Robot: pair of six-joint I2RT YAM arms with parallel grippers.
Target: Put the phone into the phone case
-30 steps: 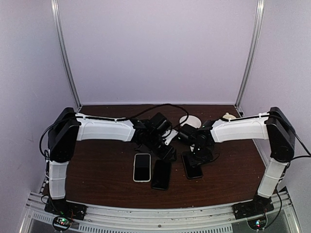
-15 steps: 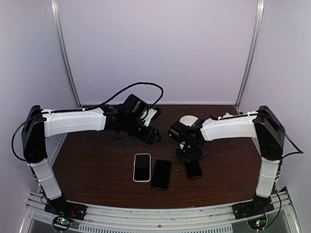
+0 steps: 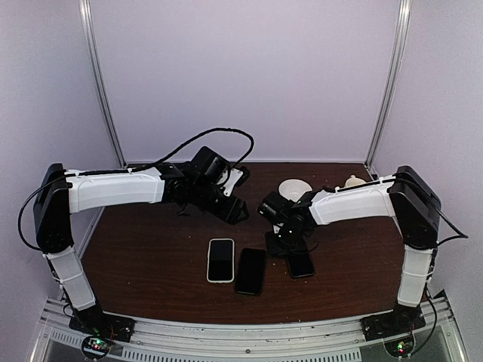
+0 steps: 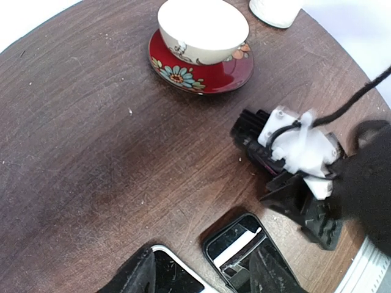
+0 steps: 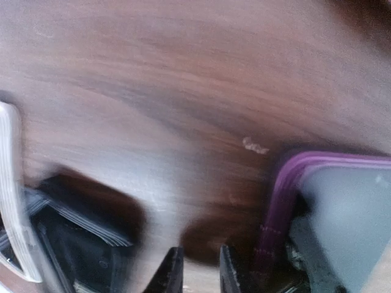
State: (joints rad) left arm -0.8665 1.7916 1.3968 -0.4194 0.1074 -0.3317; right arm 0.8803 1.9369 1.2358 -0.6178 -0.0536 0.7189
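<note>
Right gripper (image 5: pixel 198 261), pinched narrow and empty, has slid left of the case (image 5: pixel 278 201). Left gripper (image 4: pixel 201 276) hangs wide; phone (image 3: pixel 220 259) untouched.

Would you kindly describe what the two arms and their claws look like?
The left arm and right arm have white shells between black joints. A black cable arcs above the left wrist. The left claw and right claw are black; the right carries a white housing behind its fingers.
</note>
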